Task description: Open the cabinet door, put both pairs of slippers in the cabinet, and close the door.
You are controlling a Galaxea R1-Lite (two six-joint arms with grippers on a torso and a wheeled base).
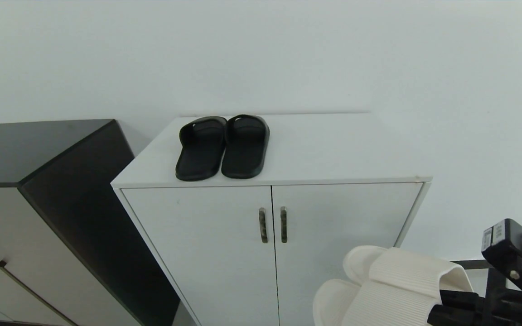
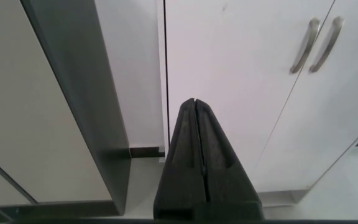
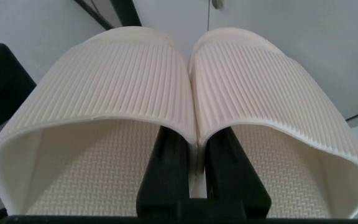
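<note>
Two fingers of the right gripper (image 3: 199,177) pinched the cream slippers (image 3: 185,81) together by their touching inner sides. The left gripper (image 2: 195,149) had its fingers pressed together on nothing, facing the closed cabinet (image 1: 206,253), with the black slippers (image 1: 222,147) higher up on its top.

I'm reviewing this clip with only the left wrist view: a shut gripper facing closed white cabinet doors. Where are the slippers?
Observer: The black slippers lie side by side on top of the white cabinet, toward its left end.
Operator: And the other pair?
Observer: The right gripper is shut on the cream slippers, clamping their touching inner sides together.
Operator: Where is that pair?
Observer: In the head view it hangs low in front of the right door.
</note>
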